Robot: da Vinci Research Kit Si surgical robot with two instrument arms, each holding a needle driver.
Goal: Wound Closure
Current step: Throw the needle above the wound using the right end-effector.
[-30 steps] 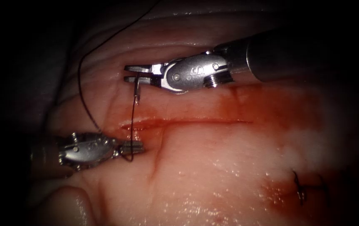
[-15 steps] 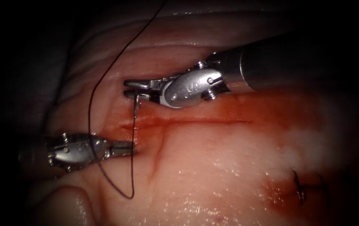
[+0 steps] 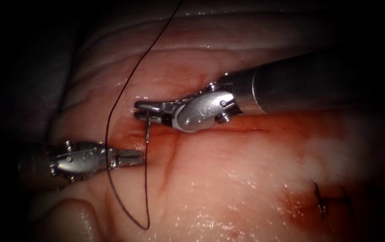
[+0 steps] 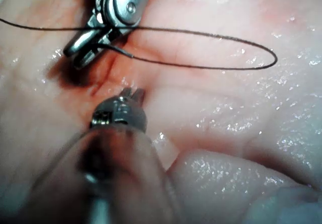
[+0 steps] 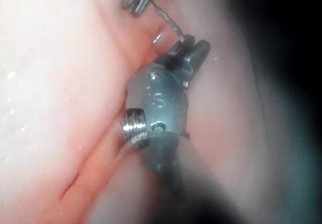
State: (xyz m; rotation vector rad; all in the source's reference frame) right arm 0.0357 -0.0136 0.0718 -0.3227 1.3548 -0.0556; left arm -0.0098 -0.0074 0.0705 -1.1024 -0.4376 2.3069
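The cut (image 3: 201,131) lies open along its length; a finished stitch (image 3: 325,201) sits well apart at lower right. The right tool (image 3: 142,110) has its jaws clenched on the needle (image 3: 148,130) away from its thread end. The needle's long axis runs near vertical, thread end down at the cut, entry unclear. The thread (image 3: 111,112) loops below. The left tool (image 3: 135,157) holds nothing, jaws closed.

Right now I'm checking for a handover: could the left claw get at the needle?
Probably yes. The left claw sits just left of the needle, which hangs from the right claw over the cut; only a thread loop lies between.
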